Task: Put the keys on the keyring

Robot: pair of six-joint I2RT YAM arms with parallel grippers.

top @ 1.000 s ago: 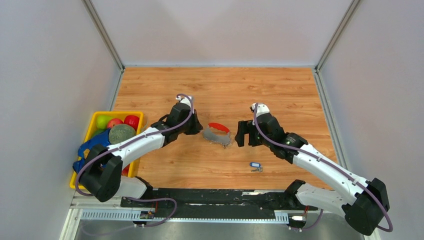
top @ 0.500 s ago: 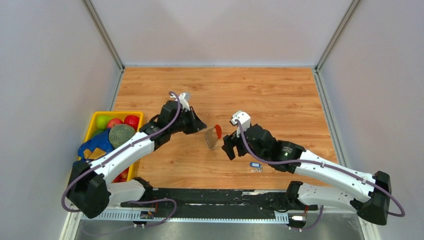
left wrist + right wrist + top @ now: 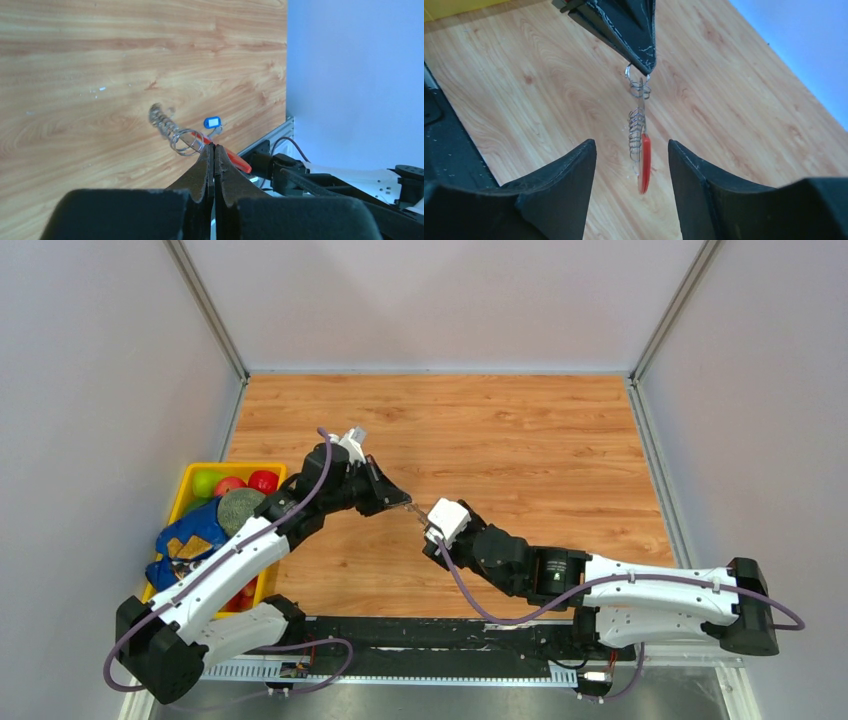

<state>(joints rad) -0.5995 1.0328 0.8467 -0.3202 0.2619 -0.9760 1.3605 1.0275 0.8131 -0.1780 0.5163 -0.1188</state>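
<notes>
Keyring (image 3: 642,155) dangles above surface (image 3: 734,115), pinched at wire end by closed left jaws. Right jaws open, straddling keyring, not touching. Keys (image 3: 212,122), blue-tagged, lie on surface beyond keyring.

A robotics lab test cell is indicated: a wood-grain surface (image 3: 560,440) is enclosed by plain pale panels (image 3: 100,390), and two robot arms (image 3: 250,540) are bolted to a rail (image 3: 400,632) at its near edge.
</notes>
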